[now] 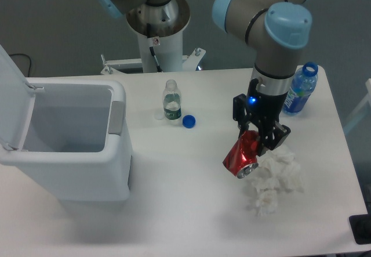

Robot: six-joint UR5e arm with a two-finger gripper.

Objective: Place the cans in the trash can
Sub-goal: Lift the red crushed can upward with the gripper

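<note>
Lower right of frame: crumpled white tissue [272, 178] on the table [185, 222], a loose heap w/ several lumps.

Just above-left of it, the can [242, 155]: red, dented, tilted w/ silver end facing down-right toward the camera. It hangs clear of the table, a faint shadow under it. Gripper [259, 138] is clamped on the can's upper part, black fingers on either side, small blue light lit on the gripper body. Arm rises from there to the upper right of frame, grey links w/ light blue joint caps.

Left of frame: bin [66, 170], white, rectangular, lid [13, 97] flipped up at far left edge. Inside walls pale grey; opening faces up, nothing seen inside from this angle. Can is well apart from the bin, roughly a table's half-width to the right of it.

Centre, further back: small clear bottle [171, 100] w/ green label, upright, no cap on. Blue cap [188, 120] lies on the table just right of it, not touching.

Right, further back: blue bottle [300, 90] upright near the table's right edge, partly hidden behind the arm's wrist.

Top centre, behind the table: white robot base column [156, 42] w/ a grey-and-blue joint above it.
</note>
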